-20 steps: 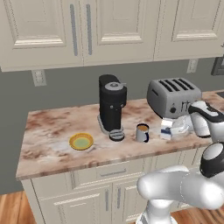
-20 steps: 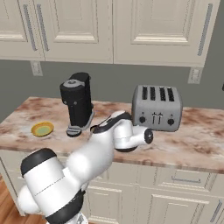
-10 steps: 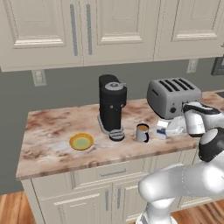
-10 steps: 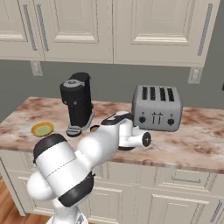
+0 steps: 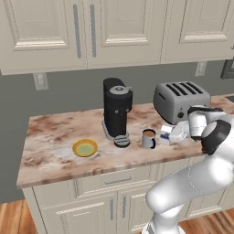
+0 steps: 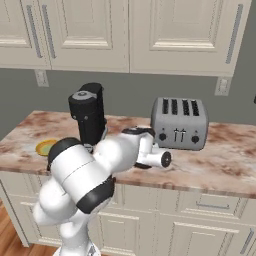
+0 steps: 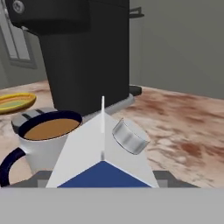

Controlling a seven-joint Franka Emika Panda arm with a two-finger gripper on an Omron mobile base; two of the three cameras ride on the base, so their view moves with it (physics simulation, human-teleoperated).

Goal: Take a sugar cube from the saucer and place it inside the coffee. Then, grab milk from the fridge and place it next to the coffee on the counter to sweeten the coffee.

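In the hand view the milk (image 7: pixel 103 151), a white carton with a blue band and a silver cap, sits between my fingers, and my gripper (image 7: pixel 103 176) is shut on it. The coffee (image 7: pixel 46 131), a mug of brown liquid, is just left of and beyond the carton. From the left base view my gripper (image 5: pixel 171 134) holds the milk (image 5: pixel 165 134) low over the counter (image 5: pixel 55 137), close to the right of the coffee (image 5: pixel 148 138). The saucer (image 5: pixel 85 147) lies further left, with a yellow rim. My arm hides the mug in the right base view.
A tall black coffee machine (image 5: pixel 117 112) stands just behind the mug. A silver toaster (image 5: pixel 180 100) sits behind my hand, near the wall. Cream wall cabinets (image 5: pixel 91 32) hang above. The counter's front edge runs close below the mug and saucer (image 6: pixel 46 147).
My hand has carried the milk leftward along the counter, from in front of the toaster to just beside the mug. The mug and saucer have stayed put.
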